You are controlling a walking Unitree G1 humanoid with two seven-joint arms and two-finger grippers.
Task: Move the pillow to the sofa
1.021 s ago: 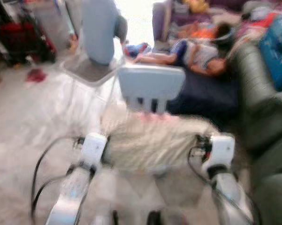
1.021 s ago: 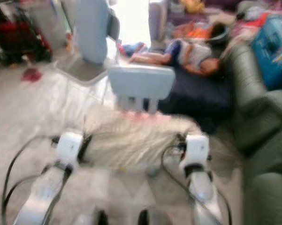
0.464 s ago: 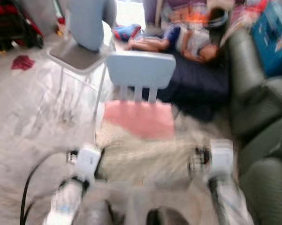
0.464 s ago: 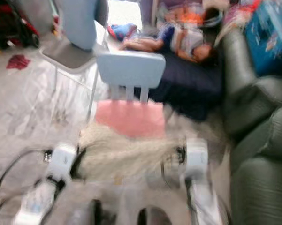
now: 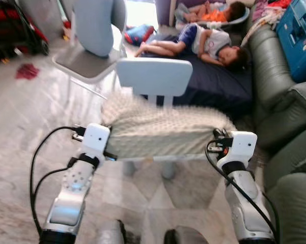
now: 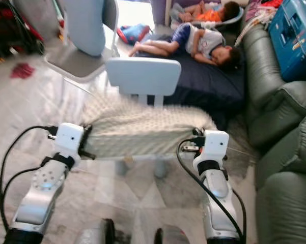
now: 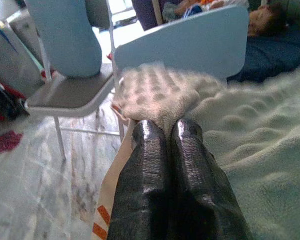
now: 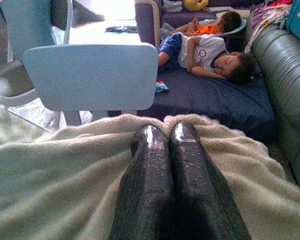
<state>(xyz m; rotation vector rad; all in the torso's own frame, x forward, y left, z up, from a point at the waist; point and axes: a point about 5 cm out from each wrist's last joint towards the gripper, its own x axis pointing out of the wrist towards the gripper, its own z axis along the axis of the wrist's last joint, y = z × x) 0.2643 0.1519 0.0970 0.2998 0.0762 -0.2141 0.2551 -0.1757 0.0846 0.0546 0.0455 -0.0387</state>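
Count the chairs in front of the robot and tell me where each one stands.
2. A small light blue chair stands just beyond the pillow; a taller chair with a grey seat stands farther off to the robot's left. Others may be hidden.

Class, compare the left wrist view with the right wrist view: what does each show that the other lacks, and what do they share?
Left wrist view: the left gripper pinching a bumpy corner of the cream pillow, plus a grey folding chair seat. Right wrist view: the right gripper gripping the pillow's edge, a green sofa, and a second person in orange. Both: the pillow, the small blue chair back, a person lying on a dark mattress.
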